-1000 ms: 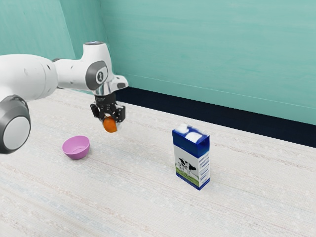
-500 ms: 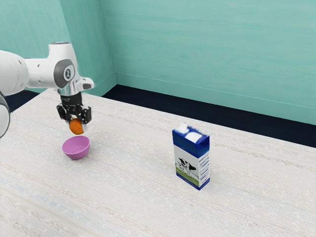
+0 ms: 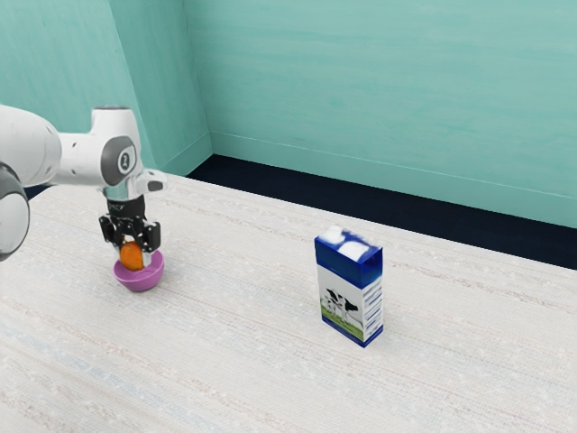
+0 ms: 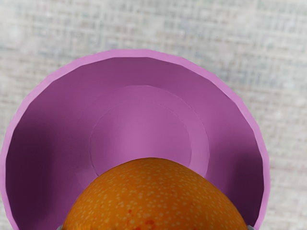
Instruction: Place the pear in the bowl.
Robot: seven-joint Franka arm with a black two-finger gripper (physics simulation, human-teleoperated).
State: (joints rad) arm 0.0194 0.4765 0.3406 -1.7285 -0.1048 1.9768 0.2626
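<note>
In the exterior view, our fingers (image 3: 147, 257) are closed around the orange pear (image 3: 132, 257), holding it at the mouth of the pink bowl (image 3: 138, 282), well apart from the milk carton (image 3: 349, 293). In the wrist view, we see the pear partly covering the bowl's inside.

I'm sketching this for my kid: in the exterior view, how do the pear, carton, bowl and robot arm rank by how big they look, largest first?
1. Arm, even though the picture's edge cuts it off
2. Carton
3. Bowl
4. Pear
</note>
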